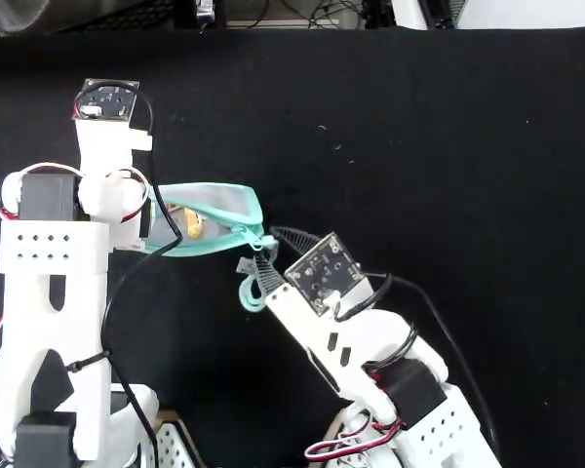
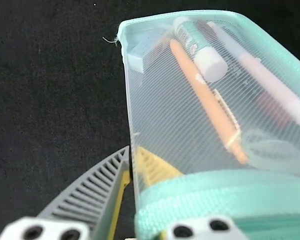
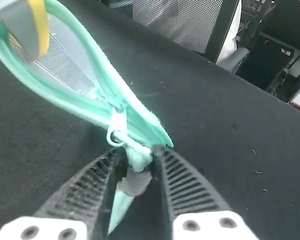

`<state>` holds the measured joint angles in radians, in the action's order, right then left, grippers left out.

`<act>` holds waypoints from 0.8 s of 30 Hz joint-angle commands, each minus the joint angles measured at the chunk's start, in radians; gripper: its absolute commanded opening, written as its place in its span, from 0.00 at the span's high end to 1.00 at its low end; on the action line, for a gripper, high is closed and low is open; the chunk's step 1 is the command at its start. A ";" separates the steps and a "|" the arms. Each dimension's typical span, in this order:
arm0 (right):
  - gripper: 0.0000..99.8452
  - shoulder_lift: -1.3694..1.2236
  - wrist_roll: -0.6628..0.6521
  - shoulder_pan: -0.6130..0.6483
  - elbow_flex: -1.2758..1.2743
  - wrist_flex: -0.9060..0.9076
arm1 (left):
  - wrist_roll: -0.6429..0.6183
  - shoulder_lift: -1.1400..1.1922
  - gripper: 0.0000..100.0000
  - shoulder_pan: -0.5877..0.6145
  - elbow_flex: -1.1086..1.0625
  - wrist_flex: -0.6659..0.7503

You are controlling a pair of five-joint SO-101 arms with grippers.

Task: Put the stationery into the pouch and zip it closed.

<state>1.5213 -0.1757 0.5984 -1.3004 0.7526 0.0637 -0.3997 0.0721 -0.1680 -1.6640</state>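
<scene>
- Left claw point(image 2: 132, 156) clamps the pouch point(image 2: 180, 150) by its end, toward the desk's point(image 1: 448, 146) left edge, stationery point(image 2: 206, 102) inside
- Right claw point(image 3: 137, 155) pinches the zip pull point(image 3: 136, 159)

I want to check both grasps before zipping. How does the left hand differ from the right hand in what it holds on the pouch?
The left hand is shut on the mesh wall of the pouch at one end; the right hand is shut on the zipper pull tab at the opposite end. The left hand has one yellow and one grey finger; the right hand's fingers are both dark. Both grip the same teal pouch.
</scene>
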 commanded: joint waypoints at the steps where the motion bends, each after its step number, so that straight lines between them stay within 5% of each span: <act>1: 0.99 0.012 -0.084 -0.008 0.053 -0.017 | 0.006 0.009 0.97 0.012 -0.007 0.006; 11: 0.98 0.013 -0.104 0.051 0.053 -0.014 | 0.008 0.009 0.97 0.012 -0.007 0.006; 16: 0.86 0.012 -0.023 0.051 0.070 -0.012 | 0.008 0.009 0.97 0.012 -0.007 0.006; 24: 0.90 0.005 -0.012 0.051 0.111 -0.020 | 0.008 0.009 0.97 0.012 -0.008 0.006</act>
<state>1.5213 -0.1956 0.6414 -1.2421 0.7526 0.0637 -0.3997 0.0721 -0.1680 -1.6640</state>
